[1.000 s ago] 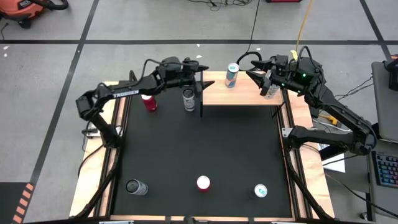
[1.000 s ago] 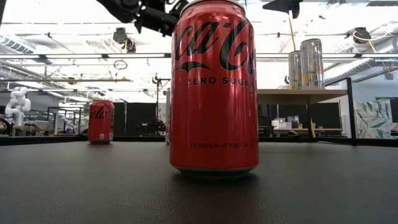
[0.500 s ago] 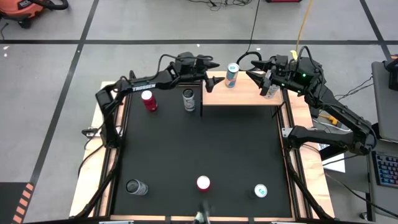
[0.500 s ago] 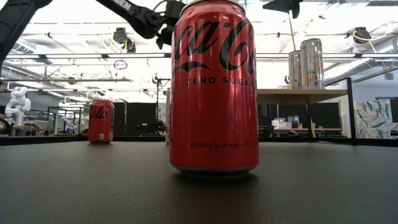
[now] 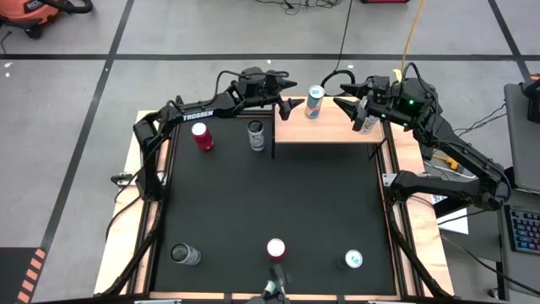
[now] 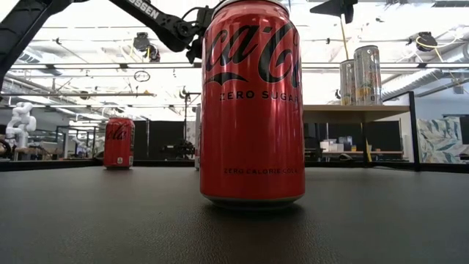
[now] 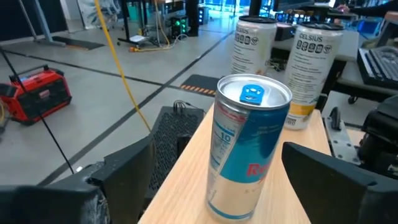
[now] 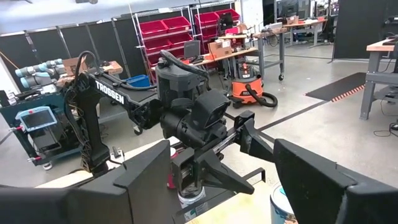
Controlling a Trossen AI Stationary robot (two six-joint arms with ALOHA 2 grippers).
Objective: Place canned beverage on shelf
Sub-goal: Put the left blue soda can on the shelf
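Note:
A blue-and-silver can (image 5: 315, 101) stands upright on the pale-wood shelf (image 5: 329, 131) at the table's far right. My left gripper (image 5: 293, 95) is open, level with the can and just to its left. In the left wrist view the can (image 7: 249, 149) shows between the two spread fingers, with a gap on each side. My right gripper (image 5: 344, 100) is open and empty just right of the can, facing the left gripper (image 8: 205, 137). Two white cans (image 7: 314, 68) stand on the shelf's right end.
On the black table stand a red can (image 5: 201, 135) and a silver can (image 5: 256, 135) at the far left. A grey can (image 5: 184, 253), a red can (image 6: 253, 103) and a teal-topped can (image 5: 353, 258) stand near the front edge. A black shelf post (image 5: 273, 139) stands beside the silver can.
My left gripper has moved toward the table's right edge, away from the silver can and up to the shelf's left end, close to the blue-and-silver can. The arm has stretched out. No can has moved.

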